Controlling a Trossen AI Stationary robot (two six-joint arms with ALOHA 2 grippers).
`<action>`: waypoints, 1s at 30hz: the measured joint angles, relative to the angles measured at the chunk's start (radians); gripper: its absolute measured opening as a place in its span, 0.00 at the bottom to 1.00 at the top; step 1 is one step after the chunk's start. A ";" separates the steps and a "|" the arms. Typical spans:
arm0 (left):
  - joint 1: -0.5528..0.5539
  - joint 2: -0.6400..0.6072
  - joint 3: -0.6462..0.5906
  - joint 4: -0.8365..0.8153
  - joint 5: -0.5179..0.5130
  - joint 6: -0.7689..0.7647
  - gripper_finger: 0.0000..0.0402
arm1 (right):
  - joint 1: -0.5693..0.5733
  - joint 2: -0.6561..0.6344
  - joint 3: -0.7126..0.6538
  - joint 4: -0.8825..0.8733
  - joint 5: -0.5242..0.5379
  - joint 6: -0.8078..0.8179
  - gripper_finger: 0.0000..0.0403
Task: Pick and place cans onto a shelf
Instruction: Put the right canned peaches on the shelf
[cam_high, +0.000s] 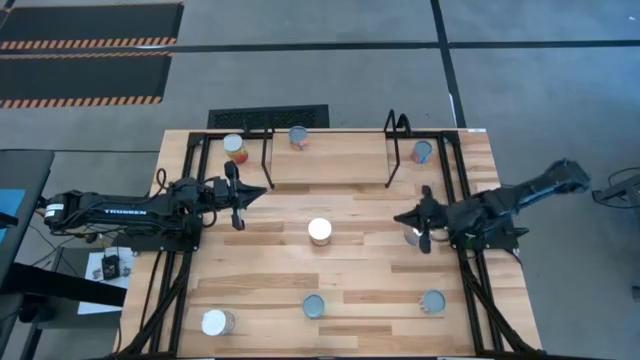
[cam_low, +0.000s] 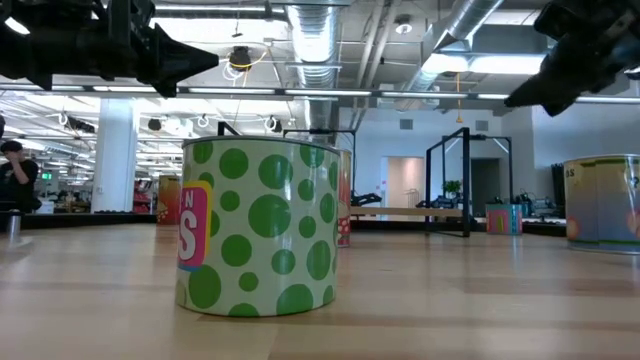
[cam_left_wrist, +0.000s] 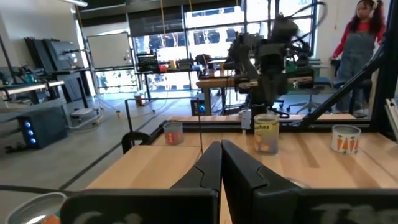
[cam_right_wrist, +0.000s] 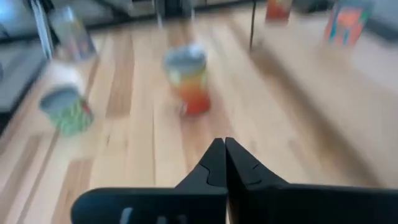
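Observation:
The light-wood shelf (cam_high: 330, 158) with black rod uprights stands at the table's far middle. Cans stand upright on and around it: a blue-grey-topped one on it, an orange-labelled one and another (cam_high: 422, 152) by its ends. A white-topped can (cam_high: 320, 231) is at mid-table and shows red-orange in the right wrist view (cam_right_wrist: 186, 81). A green-dotted can (cam_low: 262, 225) stands near the front edge. My left gripper (cam_high: 262, 190) is shut and empty, raised left of centre. My right gripper (cam_high: 400, 217) is shut and empty, raised beside a can (cam_high: 412, 236).
More cans stand near the front edge: one at the left (cam_high: 216, 322) and one at the right (cam_high: 433, 301). Bare wood lies between the two grippers around the middle can. A person (cam_left_wrist: 360, 31) stands in the room beyond the table's right side.

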 joint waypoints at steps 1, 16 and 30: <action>0.000 0.000 0.000 0.000 0.000 0.004 0.00 | 0.027 0.042 0.038 -0.060 0.003 0.052 0.01; 0.000 0.000 0.000 -0.014 -0.070 0.017 0.00 | 0.285 0.571 0.538 -0.962 -0.074 0.761 0.26; 0.000 0.000 0.001 -0.046 -0.072 0.018 0.00 | 0.156 0.687 0.503 -0.986 -0.149 0.506 0.39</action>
